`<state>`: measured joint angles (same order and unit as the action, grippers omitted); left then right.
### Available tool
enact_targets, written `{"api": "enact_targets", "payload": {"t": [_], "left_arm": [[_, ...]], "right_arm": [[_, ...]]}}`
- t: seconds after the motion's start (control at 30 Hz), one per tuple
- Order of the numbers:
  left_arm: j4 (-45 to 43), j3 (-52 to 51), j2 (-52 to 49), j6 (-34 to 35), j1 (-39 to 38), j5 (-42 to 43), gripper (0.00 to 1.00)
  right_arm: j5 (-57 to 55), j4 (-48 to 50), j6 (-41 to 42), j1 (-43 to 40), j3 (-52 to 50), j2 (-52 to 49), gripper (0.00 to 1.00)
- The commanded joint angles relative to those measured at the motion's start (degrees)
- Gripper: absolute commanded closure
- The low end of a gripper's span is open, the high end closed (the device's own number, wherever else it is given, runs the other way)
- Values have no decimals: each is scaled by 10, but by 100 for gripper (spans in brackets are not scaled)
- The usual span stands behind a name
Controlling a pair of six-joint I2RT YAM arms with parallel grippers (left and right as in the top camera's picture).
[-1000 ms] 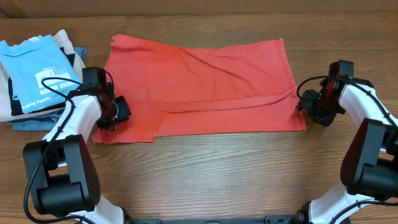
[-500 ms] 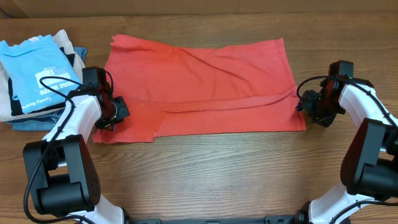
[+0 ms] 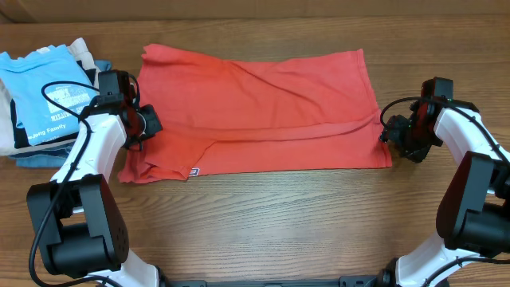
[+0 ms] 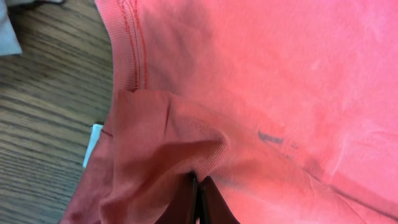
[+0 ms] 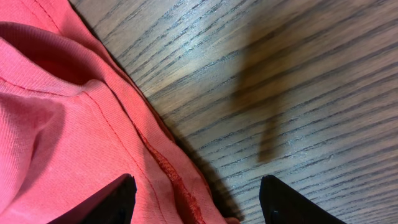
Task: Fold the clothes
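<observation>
Overhead, the coral-red T-shirt (image 3: 263, 104) lies spread across the middle of the wooden table (image 3: 263, 231), plain side up, with its lower strip folded over. The left gripper (image 3: 146, 127) sits on the shirt's left edge, beside a pile of folded garments (image 3: 20, 135) topped by a light blue T-shirt (image 3: 44, 96). The right gripper (image 3: 390, 134) is at the shirt's right edge.

From the left wrist, the gripper's fingers are pressed together on a raised pinch of red fabric. A white label (image 4: 93, 144) peeks out at the cloth's edge.

From the right wrist, the fingers (image 5: 112, 202) stand apart. The stitched hem lies on the table between them, close to one finger.
</observation>
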<state>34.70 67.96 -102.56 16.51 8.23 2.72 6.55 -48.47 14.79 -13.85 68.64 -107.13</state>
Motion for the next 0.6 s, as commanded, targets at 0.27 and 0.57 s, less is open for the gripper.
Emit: {"api": "enact_targets", "payload": {"t": [0.27,0.57], "left_arm": [[14,10,-4,-2,1,-36,96],[-25,10,-4,5,1,-24,96]], "right_arm": [[-4,1,2,-1,6,1,33],[-4,-1,2,-1,6,1,32]]}}
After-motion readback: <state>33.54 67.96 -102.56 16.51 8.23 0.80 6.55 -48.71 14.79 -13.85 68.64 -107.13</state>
